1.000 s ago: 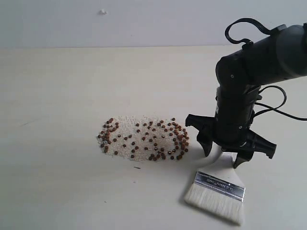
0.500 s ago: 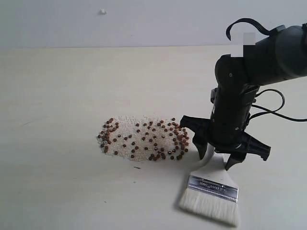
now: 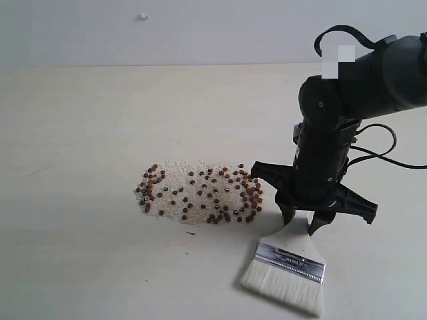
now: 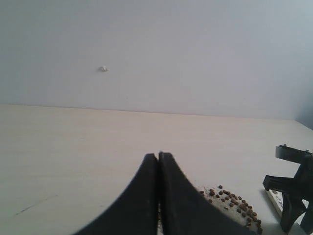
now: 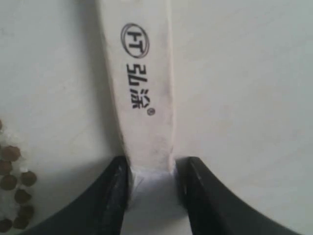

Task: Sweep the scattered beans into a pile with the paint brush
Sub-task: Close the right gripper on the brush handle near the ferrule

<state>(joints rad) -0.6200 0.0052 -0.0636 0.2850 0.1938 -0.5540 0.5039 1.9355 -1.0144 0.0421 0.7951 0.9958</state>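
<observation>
The beans (image 3: 200, 193) lie scattered as small reddish-brown dots over a patch of fine white grains in the middle of the table. The paint brush (image 3: 290, 261) lies flat to their right, bristles toward the front edge. Its pale handle runs up between the fingers of my right gripper (image 3: 301, 225). In the right wrist view both black fingers press the sides of the printed handle (image 5: 144, 98), so the right gripper (image 5: 151, 169) is shut on it, with a few beans (image 5: 10, 169) beside it. My left gripper (image 4: 158, 155) is shut and empty, hovering away from the beans (image 4: 234, 200).
The pale table (image 3: 80, 133) extends wide to the left and behind the bean patch. A grey wall (image 3: 200, 27) with a small white speck (image 3: 143, 16) stands at the back. Black cables (image 3: 383, 150) hang from the right arm.
The right gripper's jaws have narrowed from wide open onto the brush handle. The brush has slid a little to the left. The left gripper has stayed shut.
</observation>
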